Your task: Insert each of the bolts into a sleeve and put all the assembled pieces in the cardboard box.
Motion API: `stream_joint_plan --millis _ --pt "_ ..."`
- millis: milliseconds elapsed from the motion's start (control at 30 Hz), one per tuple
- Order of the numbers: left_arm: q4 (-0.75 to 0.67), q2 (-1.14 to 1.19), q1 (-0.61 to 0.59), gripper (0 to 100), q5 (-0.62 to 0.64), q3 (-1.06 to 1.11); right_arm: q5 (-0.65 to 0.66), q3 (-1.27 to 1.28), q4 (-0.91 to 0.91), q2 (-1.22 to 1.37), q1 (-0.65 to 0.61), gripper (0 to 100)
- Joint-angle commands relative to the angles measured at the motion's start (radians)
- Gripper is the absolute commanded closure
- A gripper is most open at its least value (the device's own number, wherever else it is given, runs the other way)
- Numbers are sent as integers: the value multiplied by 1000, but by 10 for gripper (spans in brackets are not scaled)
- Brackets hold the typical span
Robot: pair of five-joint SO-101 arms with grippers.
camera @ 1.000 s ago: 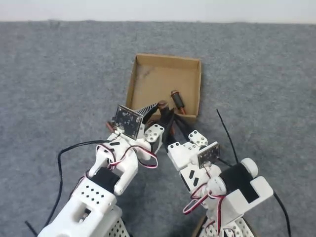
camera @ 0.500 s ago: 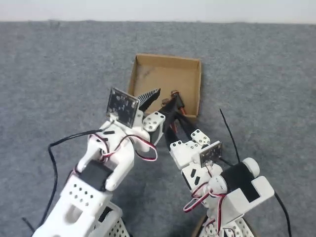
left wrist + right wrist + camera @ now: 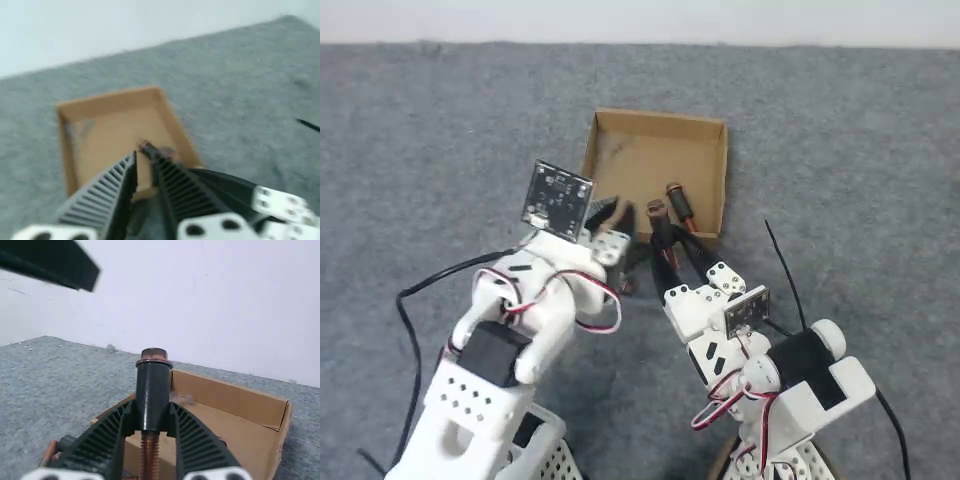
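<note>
My right gripper [image 3: 150, 412] is shut on a black sleeve [image 3: 152, 390] with a copper bolt through it, head [image 3: 153, 355] up and thread below. In the high view this assembled piece [image 3: 656, 214] stands at the near rim of the cardboard box [image 3: 620, 150], held by the right gripper [image 3: 662, 245]. A second assembled piece [image 3: 679, 204] lies inside the box. My left gripper [image 3: 615, 213] hangs just left of the held piece, apart from it. Its fingers [image 3: 172, 180] show a narrow gap with nothing between them, above the box [image 3: 100, 135].
A loose copper bolt and a dark sleeve [image 3: 56, 446] lie on the grey carpet near the box's front corner, partly under the left arm [image 3: 625, 285]. Both arms crowd the carpet in front of the box. A dark part of the left arm [image 3: 50, 262] hangs overhead.
The left arm has drawn back from the held piece, away from the box rim and to the left. The right gripper has kept the assembled piece at almost the same spot.
</note>
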Motion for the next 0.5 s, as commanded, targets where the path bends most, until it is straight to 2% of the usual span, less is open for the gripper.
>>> stream_joint_plan --millis 0,333,467 --pt "8 -18 -66 987 2 -61 -6 -23 -1 -42 21 992" --pt "196 -18 -272 989 2 -62 -6 -23 -1 -42 21 992" --pt "227 -18 -370 989 2 -53 -6 -23 -1 -42 21 992"
